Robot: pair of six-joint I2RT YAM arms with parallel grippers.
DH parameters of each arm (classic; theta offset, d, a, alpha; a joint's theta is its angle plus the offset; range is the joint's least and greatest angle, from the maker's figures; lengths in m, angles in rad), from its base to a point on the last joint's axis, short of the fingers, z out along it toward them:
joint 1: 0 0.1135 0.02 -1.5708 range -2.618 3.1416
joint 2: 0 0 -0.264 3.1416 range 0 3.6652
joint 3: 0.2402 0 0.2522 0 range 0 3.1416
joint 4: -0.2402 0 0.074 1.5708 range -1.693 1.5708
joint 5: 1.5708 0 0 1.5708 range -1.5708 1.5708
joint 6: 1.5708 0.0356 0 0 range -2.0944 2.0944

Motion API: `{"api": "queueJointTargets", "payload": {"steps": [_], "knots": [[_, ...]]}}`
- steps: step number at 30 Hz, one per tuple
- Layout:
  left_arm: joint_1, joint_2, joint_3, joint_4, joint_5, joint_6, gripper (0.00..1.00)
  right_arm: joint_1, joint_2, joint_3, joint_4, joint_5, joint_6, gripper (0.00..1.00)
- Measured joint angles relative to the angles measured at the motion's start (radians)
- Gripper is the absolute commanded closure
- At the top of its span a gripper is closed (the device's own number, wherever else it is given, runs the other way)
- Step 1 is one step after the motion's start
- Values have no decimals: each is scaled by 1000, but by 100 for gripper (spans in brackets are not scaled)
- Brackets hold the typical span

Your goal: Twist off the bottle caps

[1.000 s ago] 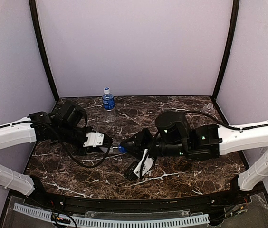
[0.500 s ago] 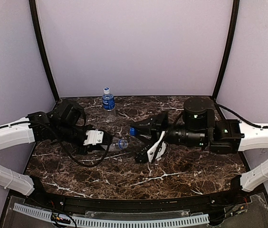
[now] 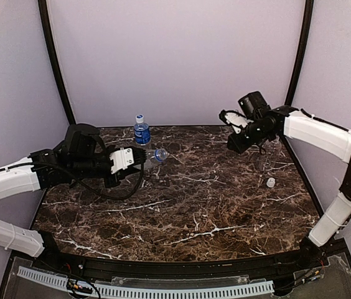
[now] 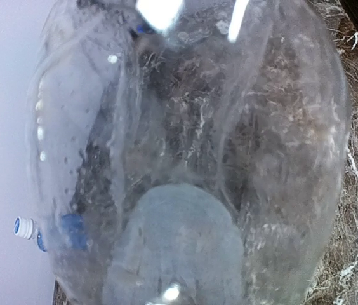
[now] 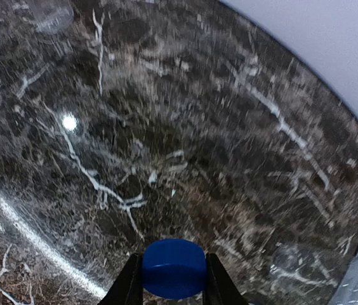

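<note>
Marble table [image 3: 194,205], right gripper [image 5: 172,284] pinching blue cap [image 5: 174,265], left gripper [image 3: 139,157] holding bottle [image 3: 157,154]

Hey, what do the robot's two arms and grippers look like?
The left arm and right arm have smooth white shells with black joints and black wrist housings. A black cable loops under the left one. The left gripper carries a white plate; the right gripper has slim black fingers.

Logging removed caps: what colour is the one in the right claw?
Dark blue cap, clearest in the right wrist view.
</note>
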Motion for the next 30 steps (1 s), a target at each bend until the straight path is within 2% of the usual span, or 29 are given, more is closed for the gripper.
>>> {"api": "queueJointTargets", "payload": {"steps": [4,8,19,21,27,30], "knots": [[0,-8,-2,27,-18,-16,82,-49,144,-46,-133,-35,153,100],[0,-21,-13,37,-22,-21,82,-88,245,-74,-213,-37,225,100],[0,-31,-20,51,-25,-23,82,-135,360,-92,-229,-12,268,99],[0,-31,-20,58,-25,-23,82,-137,378,-93,-228,-13,268,92],[0,-31,-20,70,-25,-22,82,-138,379,-92,-226,-12,274,57],[0,-31,-20,72,-24,-23,82,-140,379,-92,-229,-13,283,46]]}}
